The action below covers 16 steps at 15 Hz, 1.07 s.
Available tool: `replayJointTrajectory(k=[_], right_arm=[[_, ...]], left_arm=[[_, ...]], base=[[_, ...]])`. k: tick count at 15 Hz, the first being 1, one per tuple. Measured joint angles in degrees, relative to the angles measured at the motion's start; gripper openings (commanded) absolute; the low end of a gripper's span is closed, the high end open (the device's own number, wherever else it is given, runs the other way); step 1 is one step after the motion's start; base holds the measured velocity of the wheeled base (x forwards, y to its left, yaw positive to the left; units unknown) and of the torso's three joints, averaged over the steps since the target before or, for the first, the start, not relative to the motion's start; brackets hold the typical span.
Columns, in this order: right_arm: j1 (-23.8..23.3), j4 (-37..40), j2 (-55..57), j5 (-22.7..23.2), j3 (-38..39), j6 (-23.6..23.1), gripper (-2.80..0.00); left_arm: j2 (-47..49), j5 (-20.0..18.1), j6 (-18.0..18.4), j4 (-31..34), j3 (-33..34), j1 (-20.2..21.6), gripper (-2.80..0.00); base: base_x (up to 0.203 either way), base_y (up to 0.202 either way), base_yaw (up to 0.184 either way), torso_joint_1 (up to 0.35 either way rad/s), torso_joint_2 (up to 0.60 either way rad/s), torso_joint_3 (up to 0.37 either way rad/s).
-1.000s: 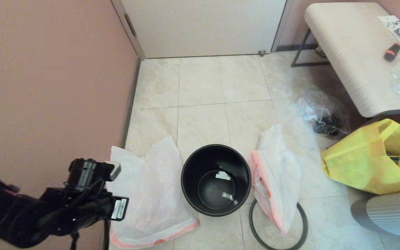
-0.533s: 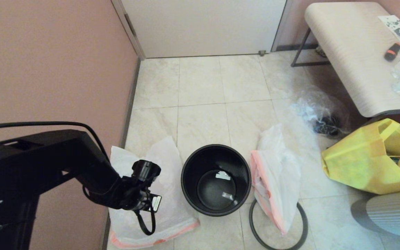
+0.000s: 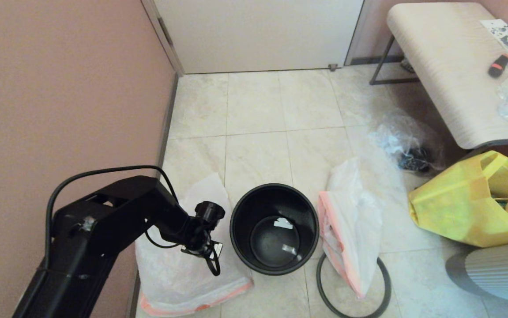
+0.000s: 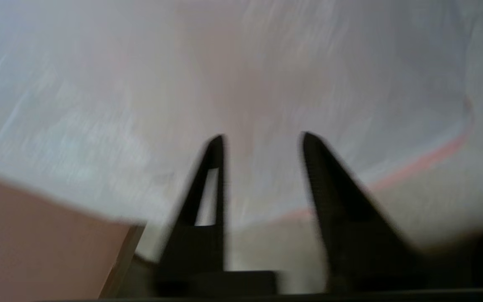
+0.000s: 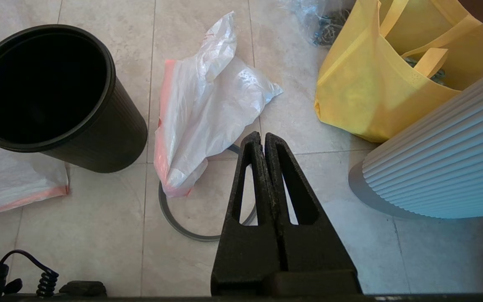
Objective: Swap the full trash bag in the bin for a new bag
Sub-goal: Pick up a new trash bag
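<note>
Left arm has swung down over the flat bag

The left end effector (image 4: pixel 262 138), now parted and empty, hangs above the white bag (image 3: pixel 178 274) at the bin's (image 3: pixel 274 229) nine o'clock; bin empty, hoop (image 3: pixel 353 285) off. Right end effector (image 5: pixel 263 140) closed, parked.

You are getting soft, even indoor light in the head view, with a weak shadow under the table (image 3: pixel 452 66). The left wrist view is smearing strongly from motion. The right wrist view is staying sharp, without glare.
</note>
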Motion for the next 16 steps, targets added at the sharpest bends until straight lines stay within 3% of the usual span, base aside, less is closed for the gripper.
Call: replayJointTrajectory(k=[2,6,7,11,16], right_arm=[[0.0,0.0,0.0,0.0,0.0,0.0,-2.8],[0.0,0.0,0.0,0.0,0.0,0.0,-2.8],[0.0,0.0,0.0,0.0,0.0,0.0,-2.8],[0.0,0.0,0.0,0.0,0.0,0.0,-2.8],[0.0,0.0,0.0,0.0,0.0,0.0,-2.8]], left_arm=[[2.5,-0.6,-0.1,0.2,-4.1,0.0,0.0],[4.1,-8.8,-0.4,-0.3,-6.9,0.0,0.0],[4.5,-9.0,-0.4,-0.3,-8.0,0.0,0.0],[7.3,-4.7,-0.1,-1.6,-12.7,0.1,0.0],[10.4,-0.9,2.6,-6.6,-13.4,0.5,0.0]], base=[[0.0,0.0,0.0,0.0,0.0,0.0],[0.0,0.0,0.0,0.0,0.0,0.0],[0.0,0.0,0.0,0.0,0.0,0.0],[0.0,0.0,0.0,0.0,0.0,0.0],[0.0,0.0,0.0,0.0,0.0,0.0]])
